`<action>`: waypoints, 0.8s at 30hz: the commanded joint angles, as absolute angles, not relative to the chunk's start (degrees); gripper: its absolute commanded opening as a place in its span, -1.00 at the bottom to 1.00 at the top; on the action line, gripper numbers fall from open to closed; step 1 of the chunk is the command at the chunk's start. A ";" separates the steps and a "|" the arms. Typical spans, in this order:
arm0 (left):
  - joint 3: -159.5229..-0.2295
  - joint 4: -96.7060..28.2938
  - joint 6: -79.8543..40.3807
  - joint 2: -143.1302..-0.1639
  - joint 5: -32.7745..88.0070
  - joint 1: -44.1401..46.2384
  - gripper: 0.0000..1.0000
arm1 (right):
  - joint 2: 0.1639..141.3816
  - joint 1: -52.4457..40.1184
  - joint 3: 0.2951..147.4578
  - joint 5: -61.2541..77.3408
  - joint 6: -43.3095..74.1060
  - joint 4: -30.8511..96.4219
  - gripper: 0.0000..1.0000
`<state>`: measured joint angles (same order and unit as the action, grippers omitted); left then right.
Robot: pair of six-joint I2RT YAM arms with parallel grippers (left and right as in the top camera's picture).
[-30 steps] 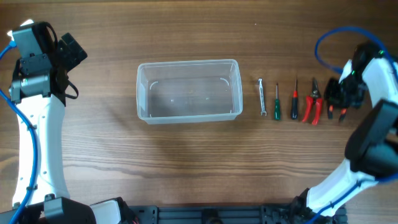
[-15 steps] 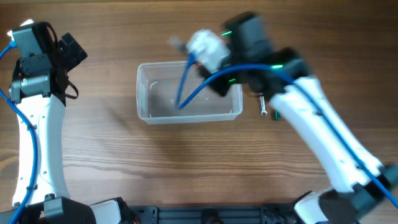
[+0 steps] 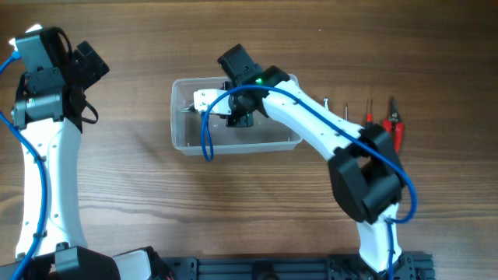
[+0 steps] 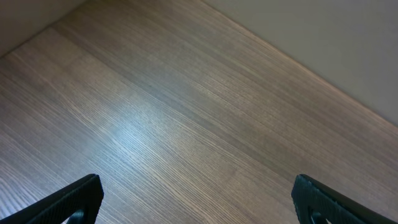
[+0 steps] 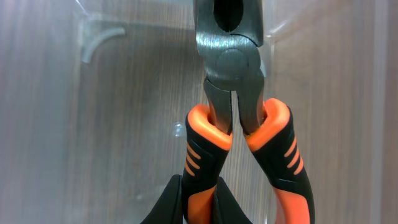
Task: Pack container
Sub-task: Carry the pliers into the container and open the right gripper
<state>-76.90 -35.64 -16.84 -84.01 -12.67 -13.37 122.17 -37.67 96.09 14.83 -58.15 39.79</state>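
Note:
The clear plastic container (image 3: 180, 145) stands at the table's middle. My right gripper (image 3: 238, 115) is over its inside and is shut on one handle of the orange-and-black pliers (image 5: 234, 70). In the right wrist view the gripper (image 5: 199, 190) clamps the left handle, and the pliers' steel head points away over the container's see-through floor and rounded wall (image 5: 96, 38). In the overhead view the pliers' steel tip sticks out to the left of the gripper. My left gripper (image 3: 92, 62) is far left of the container, open and empty; the left wrist view (image 4: 199, 202) shows only bare wood between its fingers.
To the right of the container a row of small tools lies on the wood: a red screwdriver (image 3: 369, 113) and red-handled pliers (image 3: 395, 128) show, and the right arm covers most of the others. A blue cable (image 3: 206, 132) hangs from the right arm across the container.
My right arm has swung from the right end of the tool row to over the container, carrying the orange-and-black pliers. The left arm has not moved.

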 commanded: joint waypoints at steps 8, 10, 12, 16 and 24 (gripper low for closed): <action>-77.36 -35.55 -16.97 -84.33 -13.56 -13.67 1.00 | 124.31 -36.99 96.31 18.06 -58.24 36.71 -0.50; -77.36 -35.55 -16.97 -84.33 -13.54 -13.67 0.99 | 124.31 -36.86 96.31 18.00 -58.04 36.42 -0.59; -77.36 -35.55 -16.97 -84.33 -13.56 -13.67 0.99 | 124.31 -36.53 96.31 17.85 -57.78 36.03 -0.60; -77.36 -35.55 -16.97 -84.33 -13.54 -13.67 1.00 | 124.29 -35.33 96.33 17.30 -54.70 35.57 -0.60; -77.36 -35.55 -16.97 -84.33 -13.54 -13.67 1.00 | 107.28 -33.28 104.57 -1.08 -25.10 43.38 0.16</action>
